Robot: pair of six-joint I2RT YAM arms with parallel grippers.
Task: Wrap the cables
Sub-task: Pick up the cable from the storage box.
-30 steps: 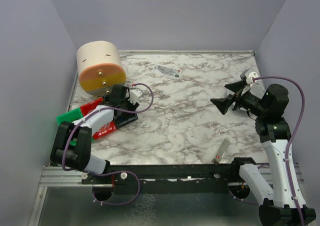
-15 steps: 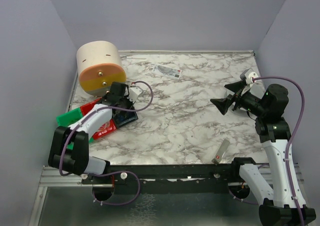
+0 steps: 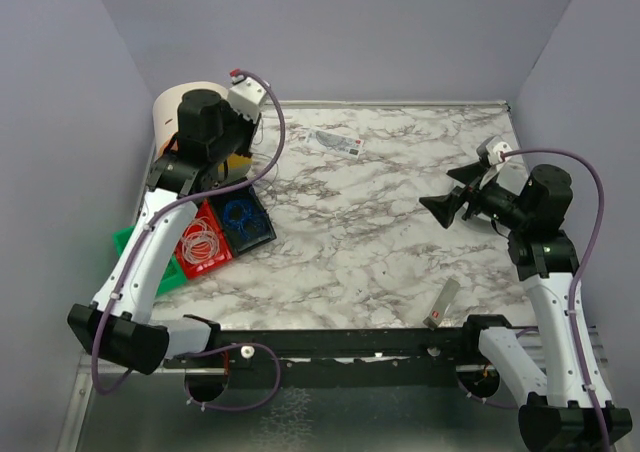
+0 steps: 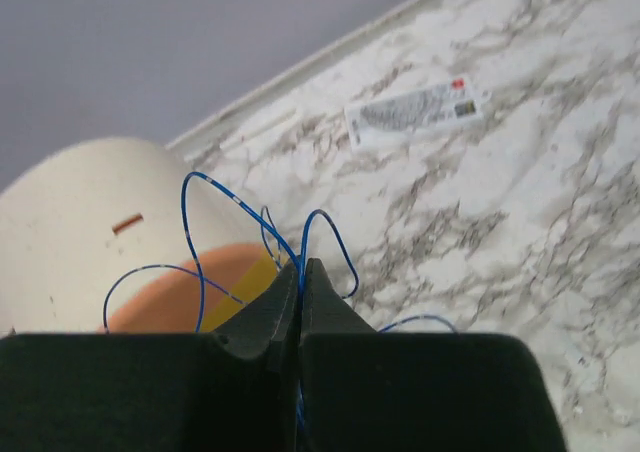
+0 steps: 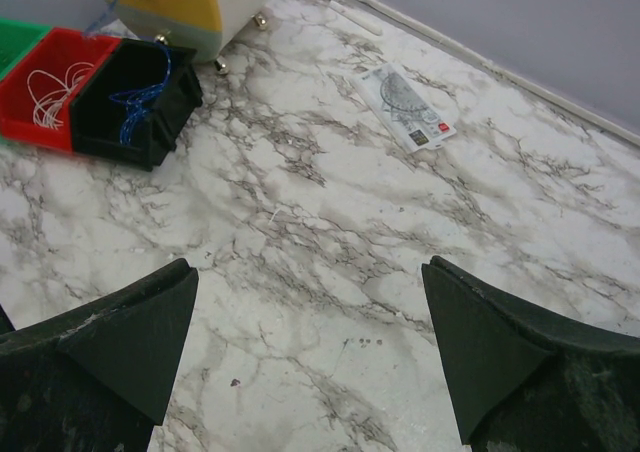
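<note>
My left gripper (image 4: pixel 301 264) is shut on the cables (image 4: pixel 322 212), a very thin blue wire whose loops stand up above the fingertips. It hangs high over the bins, in front of the cream drum (image 3: pixel 175 107) with its orange and yellow face (image 4: pixel 160 292). In the right wrist view the wire trails up from the blue coil (image 5: pixel 140 102) in the black bin (image 3: pixel 243 220). My right gripper (image 3: pixel 440 188) hovers open over the right side of the marble table, nothing between its fingers (image 5: pixel 120 332).
A red bin (image 3: pixel 203 242) with a white coil sits beside the black bin, and a green bin (image 3: pixel 135 237) lies to their left. A printed card (image 3: pixel 335 142) lies at the back. A small grey stick (image 3: pixel 443 302) rests near the front edge. Purple walls enclose the table.
My left gripper closed down in the black bin, then rose up and back toward the drum with the blue wire in it. The right arm stayed put.
</note>
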